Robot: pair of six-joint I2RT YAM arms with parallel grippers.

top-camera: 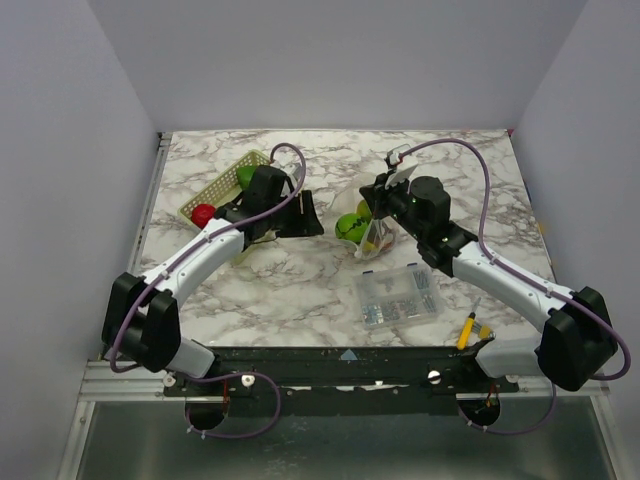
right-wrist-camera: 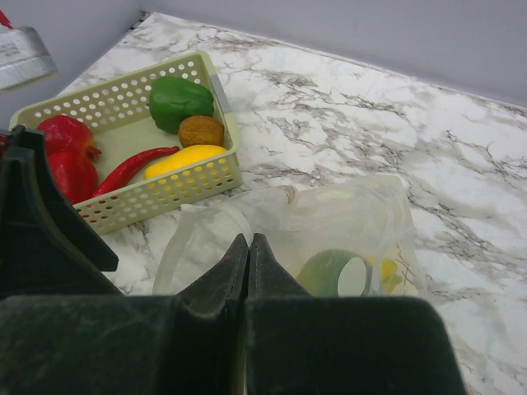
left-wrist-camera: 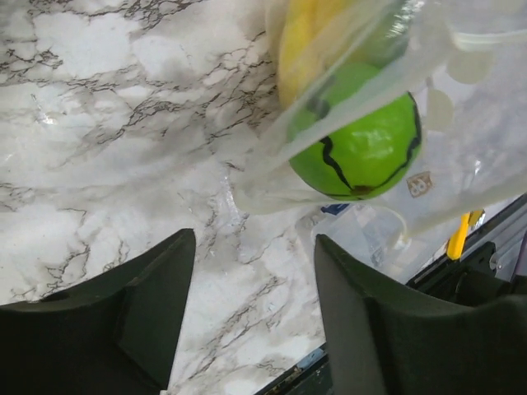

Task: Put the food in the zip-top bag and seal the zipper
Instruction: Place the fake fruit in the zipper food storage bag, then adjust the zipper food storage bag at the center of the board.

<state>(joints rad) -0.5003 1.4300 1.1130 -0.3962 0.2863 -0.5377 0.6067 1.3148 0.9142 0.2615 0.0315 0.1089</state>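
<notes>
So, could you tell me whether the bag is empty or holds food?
Not empty: a green fruit and a yellow piece show through the bag; other food sits in the basket.

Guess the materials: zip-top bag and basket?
The zip-top bag looks like thin soft clear plastic film, glossy: it wrinkles and the green fruit shows through. The basket looks like rigid moulded plastic, pale yellow-green, fairly matte: even rows of holes.

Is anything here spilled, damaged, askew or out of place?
Nothing is spilled or damaged. Only the yellow-handled tool seems odd: it lies at the near edge of the marble table, apparently partly over it.
</notes>
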